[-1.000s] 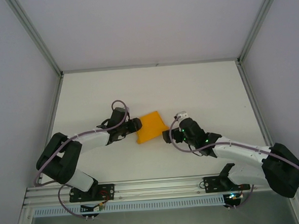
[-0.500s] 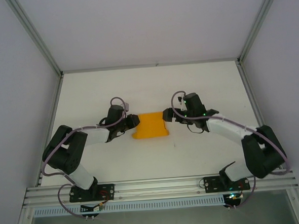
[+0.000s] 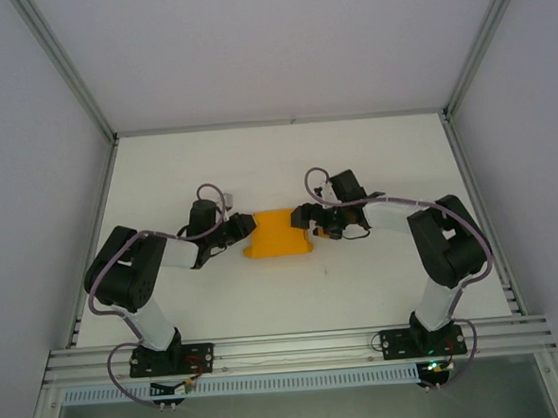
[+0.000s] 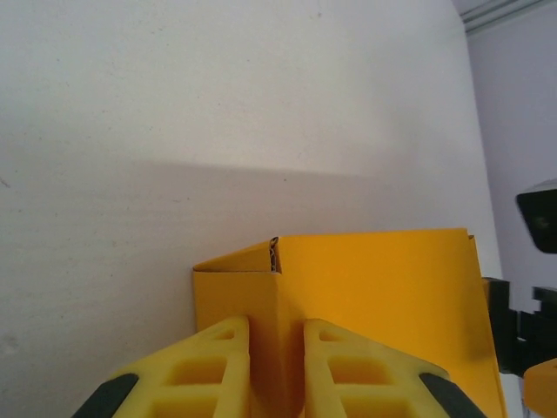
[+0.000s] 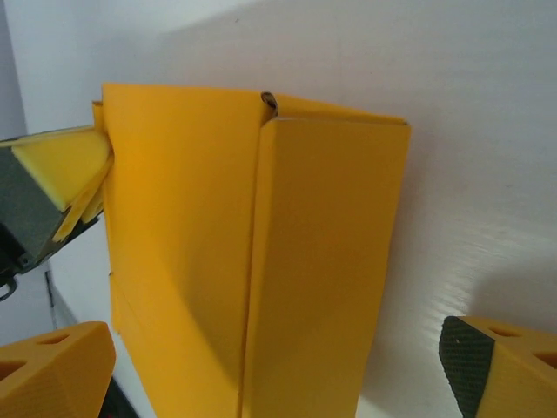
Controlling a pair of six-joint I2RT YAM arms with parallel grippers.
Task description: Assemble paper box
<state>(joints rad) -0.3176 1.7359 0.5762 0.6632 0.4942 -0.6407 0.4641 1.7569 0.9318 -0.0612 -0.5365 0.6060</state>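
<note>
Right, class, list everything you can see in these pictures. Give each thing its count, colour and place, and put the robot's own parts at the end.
paper box: one, orange-yellow, folded, mid-table between the two grippers
table: one, white, under the box
walls: three, pale grey, at the left, far and right sides of the table
rail: one, silver metal, along the near edge, carrying both arm bases
arms: two, black and white, reaching in from the left and right
cables: two, lilac, looping along each arm
left gripper: one, yellow fingers with black pads, shut on a card edge at the box's left end
right gripper: one, same colours, open, fingers on either side of the box's right end
</note>
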